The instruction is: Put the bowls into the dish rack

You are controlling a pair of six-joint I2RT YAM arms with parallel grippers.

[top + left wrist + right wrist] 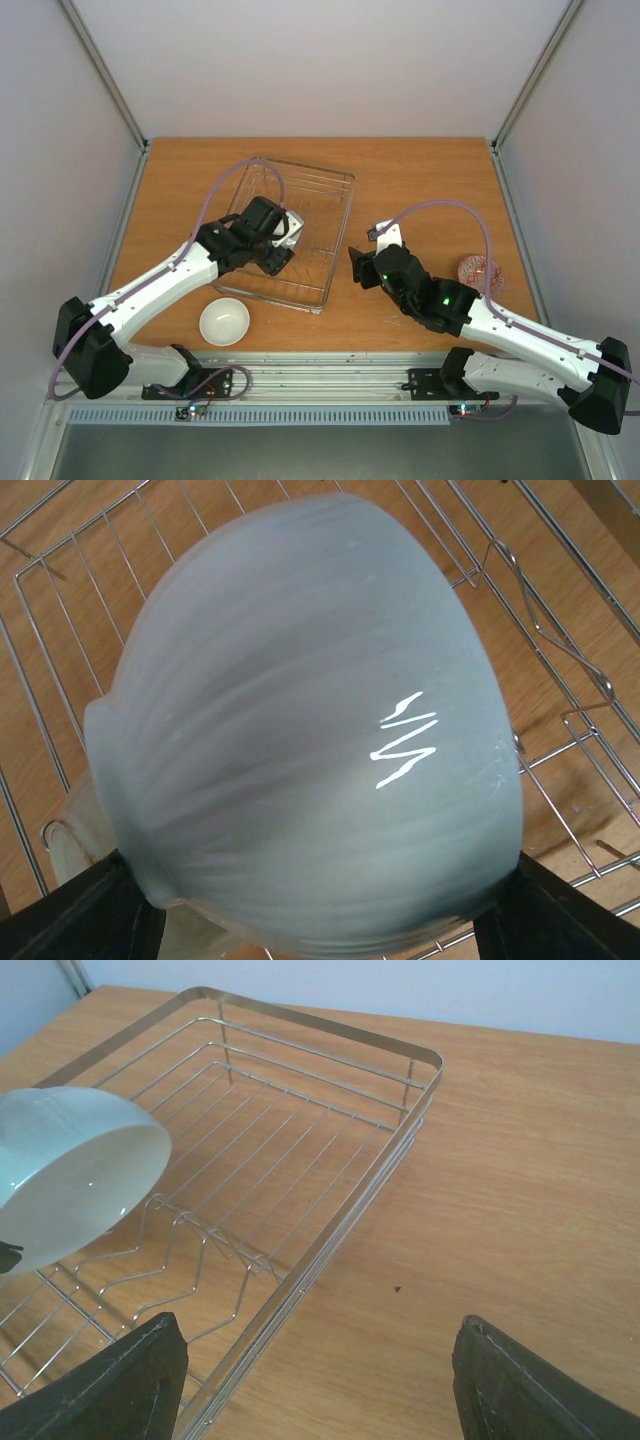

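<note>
The dish rack [325, 205], a silver wire basket, sits in the middle of the table. My left gripper [277, 243] hangs over the rack's near half, shut on a pale blue-grey bowl [300, 730]. That bowl fills the left wrist view, tilted on its side between the two black fingers [70, 920]. The same bowl [70, 1175] shows white inside above the tines in the right wrist view. A plain white bowl [224, 322] stands upright on the table near the front left. A red-patterned bowl [480, 272] lies behind my right arm. My right gripper [360, 268] is open and empty beside the rack's right rim [330, 1250].
The rack's wire floor and zigzag tines [200, 1250] hold one other dish that I can see, a pale see-through one beneath the held bowl. Bare wood [520, 1180] stretches right of the rack. Grey walls close in the table on three sides.
</note>
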